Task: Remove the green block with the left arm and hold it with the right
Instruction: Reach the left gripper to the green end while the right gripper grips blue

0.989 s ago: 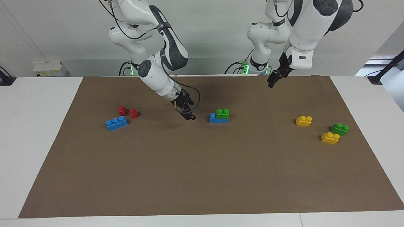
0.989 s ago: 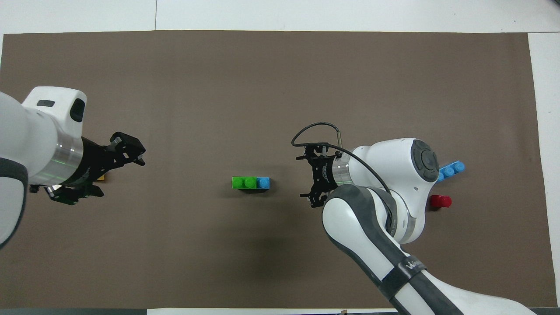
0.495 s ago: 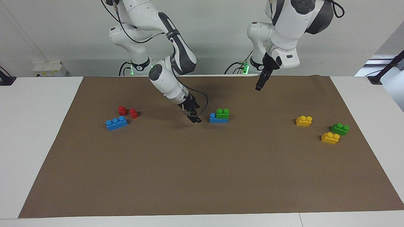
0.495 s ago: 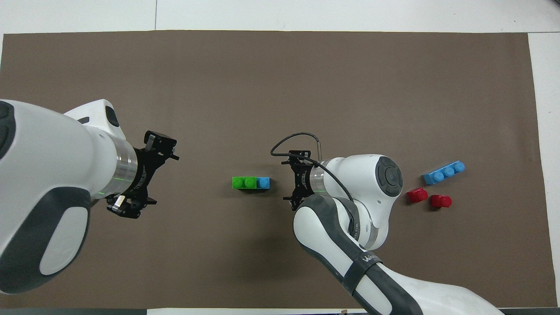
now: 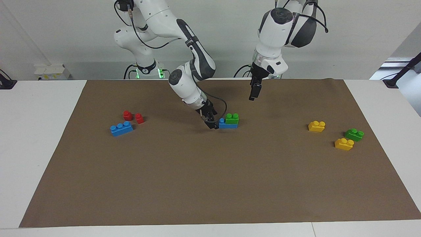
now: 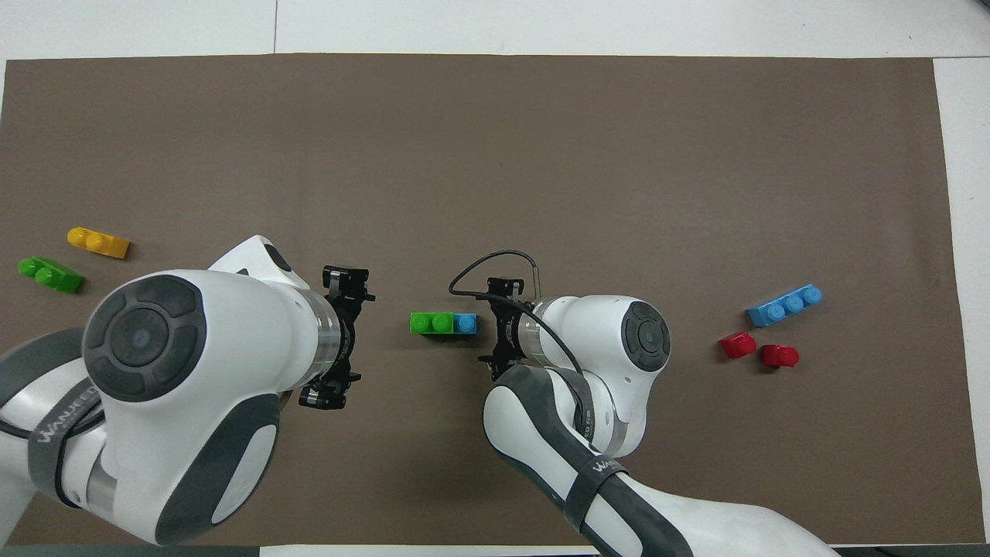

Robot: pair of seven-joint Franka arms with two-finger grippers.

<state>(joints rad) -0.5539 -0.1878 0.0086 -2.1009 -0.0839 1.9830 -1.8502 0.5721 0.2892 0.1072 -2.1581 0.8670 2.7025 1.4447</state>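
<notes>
Green block (image 5: 232, 118) sits at frame centre, not yet pulled off the blue brick (image 5: 227, 124). Right gripper (image 5: 212, 124) is low beside the brick, left gripper (image 5: 253, 94) raised; finger gaps: both fully open

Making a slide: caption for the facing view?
Right gripper low beside the blue brick carrying the green block; left gripper raised above the mat.

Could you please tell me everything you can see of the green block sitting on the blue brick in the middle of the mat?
The green block is a small, bright green plastic brick with two round studs on top. It sits upright and level on a longer blue brick, covering all but one blue stud. Nothing else touches it: the right gripper is low beside the blue brick's bare end.
</notes>
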